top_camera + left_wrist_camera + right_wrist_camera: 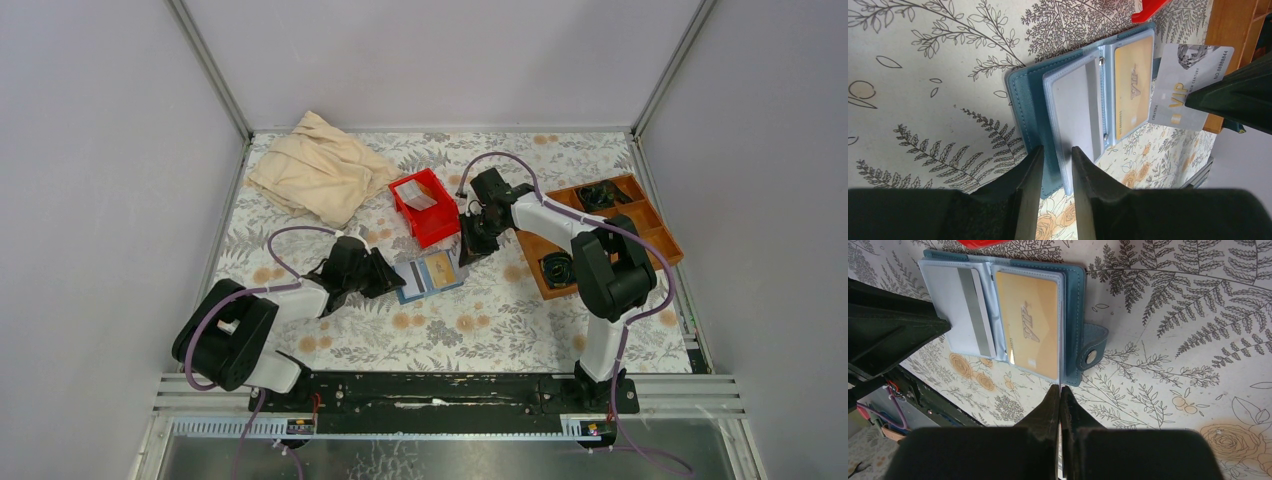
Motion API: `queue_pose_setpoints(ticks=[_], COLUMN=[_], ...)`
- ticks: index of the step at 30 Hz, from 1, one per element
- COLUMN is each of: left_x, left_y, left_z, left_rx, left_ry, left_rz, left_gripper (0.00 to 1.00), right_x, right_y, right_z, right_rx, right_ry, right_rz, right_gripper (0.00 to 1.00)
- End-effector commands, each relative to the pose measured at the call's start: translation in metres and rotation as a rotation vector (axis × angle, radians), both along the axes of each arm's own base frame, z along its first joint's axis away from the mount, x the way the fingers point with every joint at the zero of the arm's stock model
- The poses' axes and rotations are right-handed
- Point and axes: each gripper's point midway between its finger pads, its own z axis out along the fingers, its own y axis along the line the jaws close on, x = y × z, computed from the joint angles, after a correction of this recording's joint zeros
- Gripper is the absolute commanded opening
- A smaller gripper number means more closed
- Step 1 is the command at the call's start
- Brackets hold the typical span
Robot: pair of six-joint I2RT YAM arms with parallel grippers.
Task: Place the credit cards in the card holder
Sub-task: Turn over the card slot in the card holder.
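The card holder (430,273) lies open on the flowered table, teal cover (1025,97) down and clear sleeves up. A gold credit card (1133,85) sits in one sleeve, and a grey card with a dark stripe (970,315) in the sleeve beside it. My left gripper (1056,150) is slightly open, its tips down on the holder's left half, over the cover and the sleeve edges. My right gripper (1060,388) is shut on a silver VIP credit card (1180,82). It holds the card on edge just beyond the gold card's side of the holder.
A red bin (425,205) stands just behind the holder. A beige cloth (320,170) lies at the back left. A wooden compartment tray (640,215) with black items is at the right. The holder's snap tab (1090,352) sticks out sideways.
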Motion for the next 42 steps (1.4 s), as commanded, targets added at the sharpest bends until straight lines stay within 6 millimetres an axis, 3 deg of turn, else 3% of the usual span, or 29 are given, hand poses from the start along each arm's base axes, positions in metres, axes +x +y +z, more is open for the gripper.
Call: queue_pose_setpoints(ticks=[1,23,42], left_x=[0.003,-0.001,-0.003], left_y=[-0.001,-0.002,0.0], left_z=[0.0,-0.003,-0.01], left_rx=[0.018,0.021,0.035], left_ry=[-0.016,-0.009,0.004], left_rz=[-0.016,-0.033,-0.041], left_gripper=[0.33,0.32,0.32], right_x=[0.003,-0.004,0.002], right_y=[0.009,0.011,0.027], right_z=[0.004,-0.006,0.019], right_rx=[0.035,0.056,0.151], right_ry=[-0.013,0.023,0.013], right_rz=[0.018,-0.001,-0.013], right_gripper=[0.0,0.0,0.0])
